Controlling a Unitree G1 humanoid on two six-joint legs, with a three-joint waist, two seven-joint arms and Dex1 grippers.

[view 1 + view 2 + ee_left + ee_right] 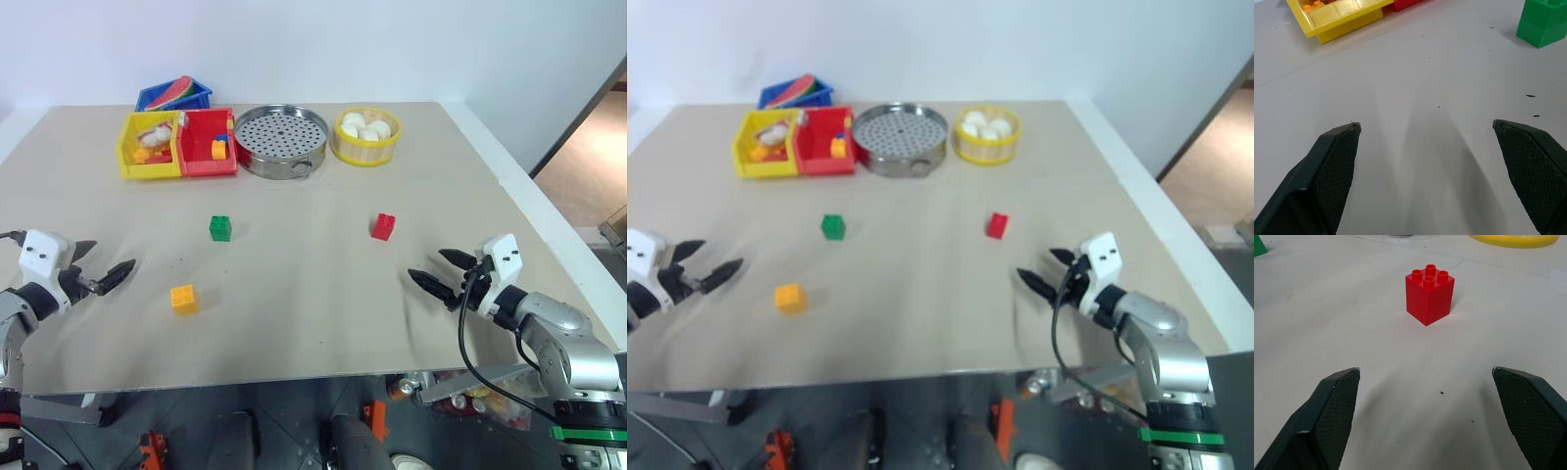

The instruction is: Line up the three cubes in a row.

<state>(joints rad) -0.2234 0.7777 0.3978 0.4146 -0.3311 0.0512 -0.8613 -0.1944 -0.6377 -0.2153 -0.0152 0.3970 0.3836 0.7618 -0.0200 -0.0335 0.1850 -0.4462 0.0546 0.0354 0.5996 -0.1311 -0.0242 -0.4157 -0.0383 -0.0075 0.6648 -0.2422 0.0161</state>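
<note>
At the table's [294, 294] far edge, upper left, we see a blue bin [157, 97] behind touching yellow [132, 162] and red [201, 162] bins, then a perforated steel steamer tray [281, 140], then a yellow basket [366, 149] of white balls.

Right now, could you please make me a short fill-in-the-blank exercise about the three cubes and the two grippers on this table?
1. The right gripper is open and faces the ____ cube.
2. The cube nearest the left gripper is ____.
3. The green cube stands ____ the other two, touching neither.
4. Both grippers hold ____.

Missing words: red; yellow-orange; apart from; nothing
</note>
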